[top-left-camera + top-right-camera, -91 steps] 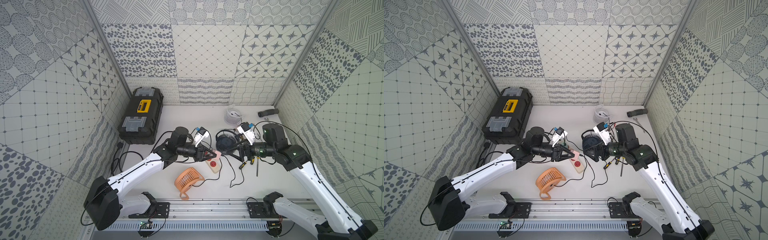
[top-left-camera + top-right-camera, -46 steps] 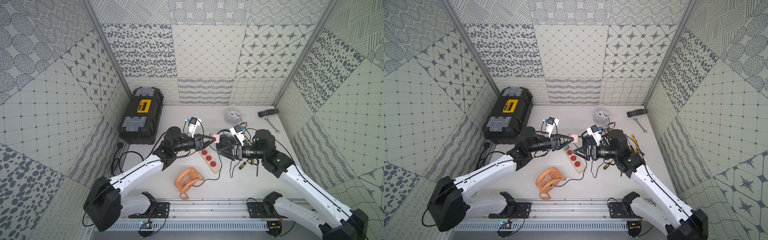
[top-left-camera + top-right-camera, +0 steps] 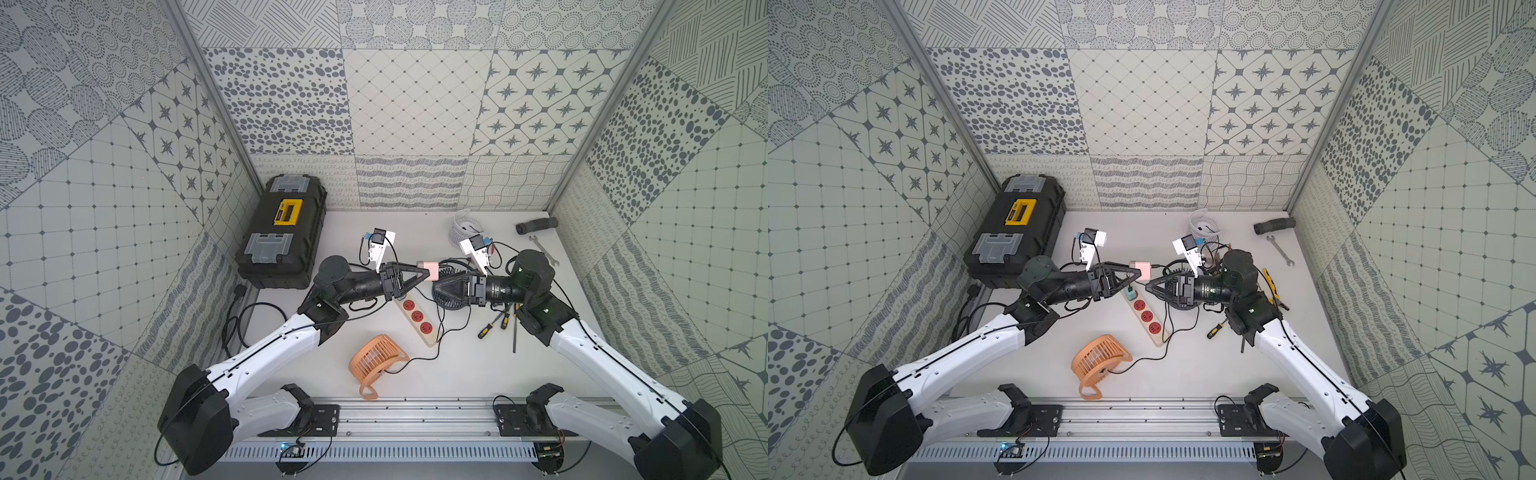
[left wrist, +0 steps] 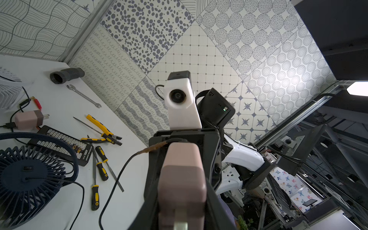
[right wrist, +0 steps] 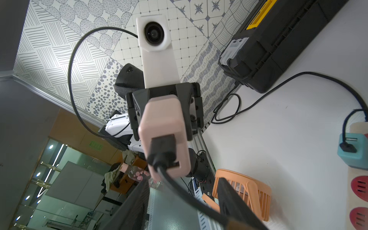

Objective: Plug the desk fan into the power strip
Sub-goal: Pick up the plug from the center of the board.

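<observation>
My left gripper [image 3: 427, 272] is shut on a pink plug adapter [image 3: 1140, 269], held in the air above the far end of the power strip [image 3: 415, 318]. The adapter [image 4: 182, 169] fills the space between the left fingers [image 4: 151, 189]. A black cord leaves its far face [image 5: 165, 129]. My right gripper [image 3: 1149, 286] faces it tip to tip. Its jaws stand apart on either side of that cord [image 5: 183, 185], just short of the adapter. The orange desk fan [image 3: 376, 365] lies near the front rail with a black cord. The cream strip [image 5: 358, 126] shows red sockets.
A teal adapter [image 3: 1130, 295] is plugged into the strip's far socket. A dark blue fan [image 4: 29, 179] sits under the right gripper. Screwdrivers and pliers [image 3: 494, 324] lie to its right. At the back are a white fan [image 3: 465, 224], a hose [image 3: 536, 224], a wrench [image 3: 542, 249] and a black toolbox [image 3: 282, 232]. A second pink adapter [image 4: 29, 119] lies there.
The left gripper lifted the pink adapter from down by the strip and is still moving it. The right arm swung left to meet it, and its jaws have narrowed.
</observation>
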{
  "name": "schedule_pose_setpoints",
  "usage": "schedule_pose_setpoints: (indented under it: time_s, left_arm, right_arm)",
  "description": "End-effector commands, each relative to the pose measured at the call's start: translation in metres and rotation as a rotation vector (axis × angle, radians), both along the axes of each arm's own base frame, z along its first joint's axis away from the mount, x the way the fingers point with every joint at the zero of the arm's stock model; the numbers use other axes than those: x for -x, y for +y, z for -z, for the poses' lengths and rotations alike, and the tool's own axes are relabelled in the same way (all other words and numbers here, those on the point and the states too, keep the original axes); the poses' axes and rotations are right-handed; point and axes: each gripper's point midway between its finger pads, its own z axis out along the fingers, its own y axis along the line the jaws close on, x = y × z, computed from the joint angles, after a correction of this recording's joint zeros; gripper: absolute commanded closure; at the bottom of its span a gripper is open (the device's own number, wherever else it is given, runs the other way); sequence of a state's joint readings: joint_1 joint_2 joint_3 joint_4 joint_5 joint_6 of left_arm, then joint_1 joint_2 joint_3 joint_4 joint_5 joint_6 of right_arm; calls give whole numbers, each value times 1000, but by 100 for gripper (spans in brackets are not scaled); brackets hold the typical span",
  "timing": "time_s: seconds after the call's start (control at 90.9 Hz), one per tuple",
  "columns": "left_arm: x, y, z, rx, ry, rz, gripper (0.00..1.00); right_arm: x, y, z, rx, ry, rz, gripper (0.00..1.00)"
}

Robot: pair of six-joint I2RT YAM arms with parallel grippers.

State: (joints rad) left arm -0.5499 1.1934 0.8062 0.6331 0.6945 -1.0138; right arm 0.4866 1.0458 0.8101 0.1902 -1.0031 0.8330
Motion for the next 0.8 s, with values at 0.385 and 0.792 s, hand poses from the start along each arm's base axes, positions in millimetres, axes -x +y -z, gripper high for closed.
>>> schedule_pose_setpoints:
  time_s: [0.385,0.792]
  left_arm:
    - [18,-4,-15,52,-59,118,100]
    - [19,-7,-3,33,-37,136,100]
  right_arm:
    - [4,3,-46,-126,-119,-71,66]
    - [-3,3,-52,-153,-126,-41,66]
